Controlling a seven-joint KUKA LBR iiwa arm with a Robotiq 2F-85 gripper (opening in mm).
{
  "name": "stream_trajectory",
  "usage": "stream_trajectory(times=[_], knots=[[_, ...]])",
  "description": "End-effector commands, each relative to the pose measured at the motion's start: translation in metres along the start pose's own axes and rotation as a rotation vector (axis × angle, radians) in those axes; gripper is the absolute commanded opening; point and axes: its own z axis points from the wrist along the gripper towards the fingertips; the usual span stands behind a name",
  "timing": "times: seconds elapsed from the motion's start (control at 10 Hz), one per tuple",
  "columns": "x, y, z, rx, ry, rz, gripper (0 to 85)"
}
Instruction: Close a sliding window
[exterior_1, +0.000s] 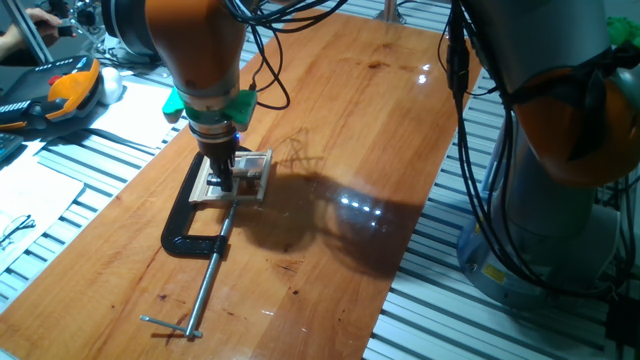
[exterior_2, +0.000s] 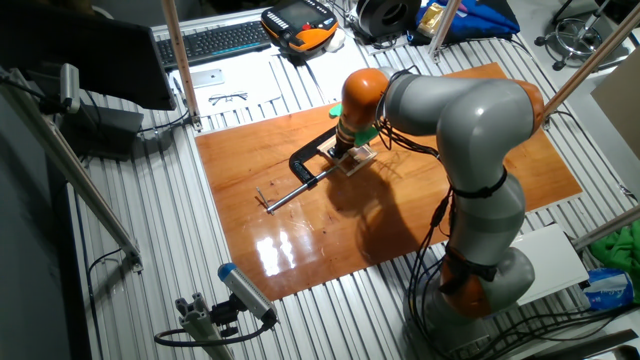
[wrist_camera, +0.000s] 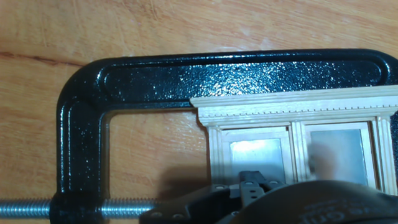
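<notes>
The sliding window (exterior_1: 250, 175) is a small pale wood frame with two clear panes, lying on top of a black C-clamp (exterior_1: 190, 225) on the wooden table. My gripper (exterior_1: 222, 178) points straight down onto the window's left part, fingers together. In the hand view the window (wrist_camera: 292, 102) fills the right half, with the clamp (wrist_camera: 186, 78) curving around it. My gripper (wrist_camera: 254, 185) sits at the window's lower edge over the left pane. In the other fixed view my gripper (exterior_2: 346, 148) stands over the window (exterior_2: 358, 158).
The clamp's long steel screw (exterior_1: 210, 275) runs toward the table's front edge, ending in a crossbar handle (exterior_1: 170, 325). An orange-black handheld unit (exterior_1: 60, 90) and papers lie off the table at left. The robot base (exterior_2: 480, 270) stands at the right.
</notes>
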Motion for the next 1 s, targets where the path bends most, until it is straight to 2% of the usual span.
stream_trajectory(times=[0.0,0.9], knots=[[0.0006,-0.0004,-0.0001,-0.001,0.002,0.000,0.0],[0.0063,-0.0024,-0.0022,0.004,0.012,0.001,0.0]])
